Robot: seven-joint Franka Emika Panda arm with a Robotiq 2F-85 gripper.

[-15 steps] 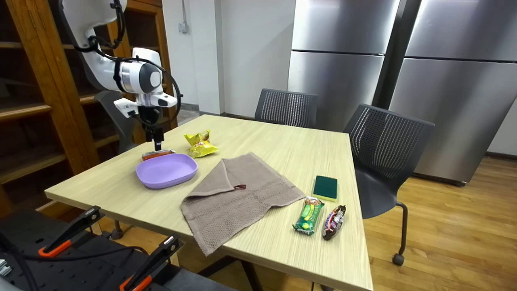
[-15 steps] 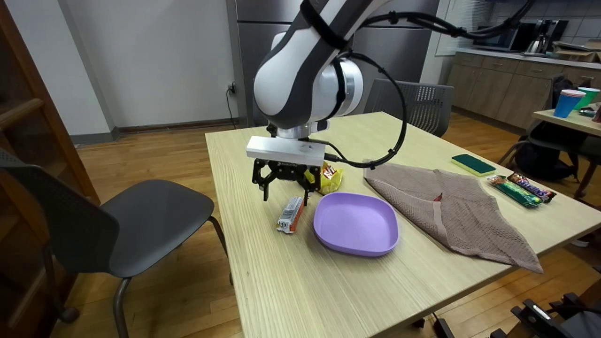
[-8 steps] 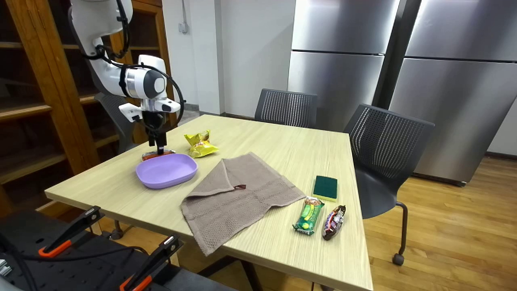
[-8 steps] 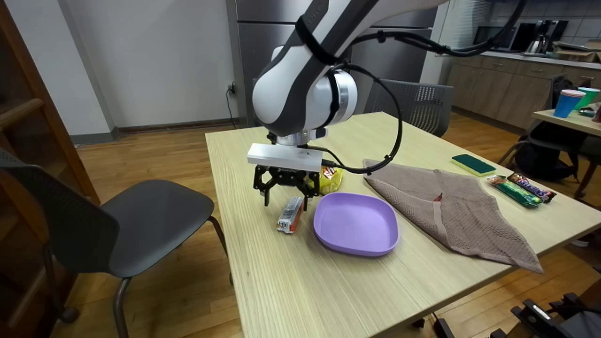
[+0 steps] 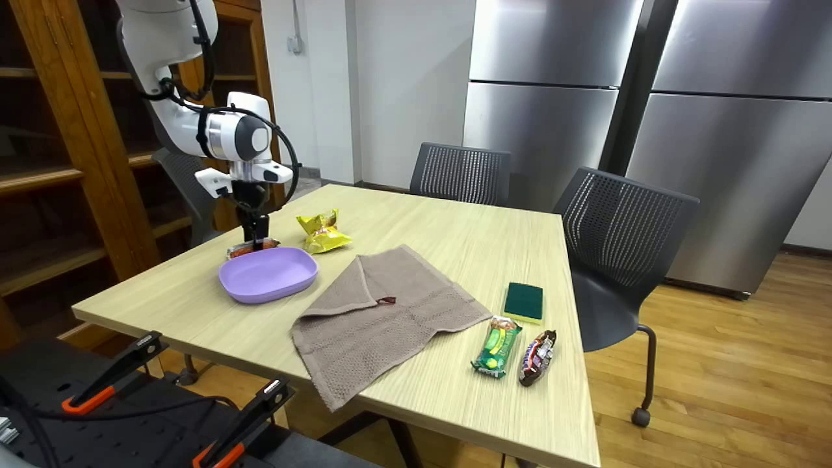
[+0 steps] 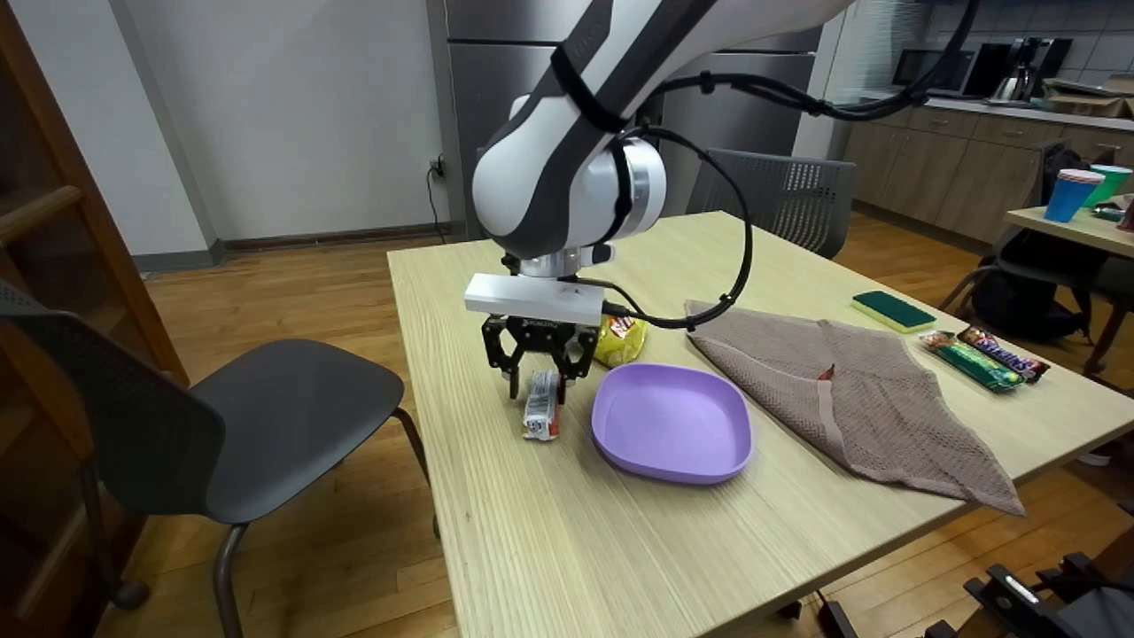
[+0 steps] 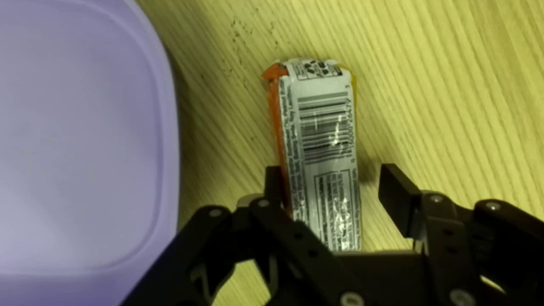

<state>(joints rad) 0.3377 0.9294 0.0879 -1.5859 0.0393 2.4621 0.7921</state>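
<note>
A snack bar in a silver and orange wrapper (image 7: pixel 321 127) lies on the table, barcode side up in the wrist view. My gripper (image 7: pixel 333 187) is lowered around it, its jaws partly drawn together. On the left of the wrist view, one finger rests against the orange edge or very close to it. A visible gap separates the opposite finger (image 7: pixel 397 199) from the wrapper. In an exterior view the gripper (image 6: pixel 538 392) straddles the far half of the bar (image 6: pixel 540 412). A shallow purple plate (image 6: pixel 673 425) sits close beside the bar.
A yellow chip bag (image 5: pixel 323 232) lies behind the plate. A brown towel (image 5: pixel 390 318) is spread mid-table. Beyond it are a green-topped sponge (image 5: pixel 523 301), a green-wrapped bar (image 5: pixel 497 348) and a dark-wrapped bar (image 5: pixel 537 357). Chairs stand around the table.
My gripper has come down over the snack bar and its jaws have narrowed. The bar has turned slightly on the table. The plate, towel and other snacks have stayed put.
</note>
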